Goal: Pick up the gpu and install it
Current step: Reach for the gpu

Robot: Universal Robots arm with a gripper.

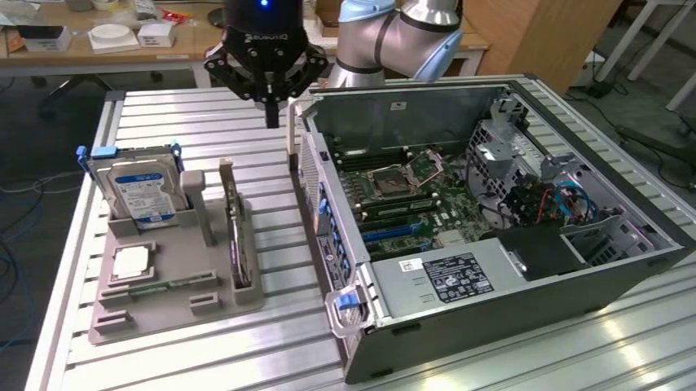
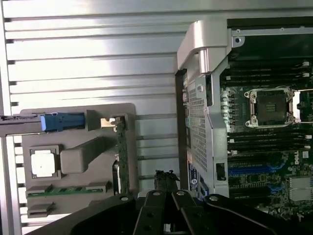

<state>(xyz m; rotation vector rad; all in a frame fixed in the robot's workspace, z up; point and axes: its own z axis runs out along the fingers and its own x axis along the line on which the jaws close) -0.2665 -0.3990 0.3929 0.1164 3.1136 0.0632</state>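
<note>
claw (image 1: 272,119) closed; gpu (image 1: 240,251) thin, upright, dark.

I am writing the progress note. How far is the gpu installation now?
Nothing looks done: the gpu stands on edge in the grey tray. In hand: the gripper is shut and apparently empty above the table, between tray and computer case. Left: picking up and installing the card.

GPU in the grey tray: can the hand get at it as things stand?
Probably yes. The gpu stands on edge in the tray, its top edge bare with nothing over it. The hand hangs above the table beside the computer case, shut, so it would have to open first.
</note>
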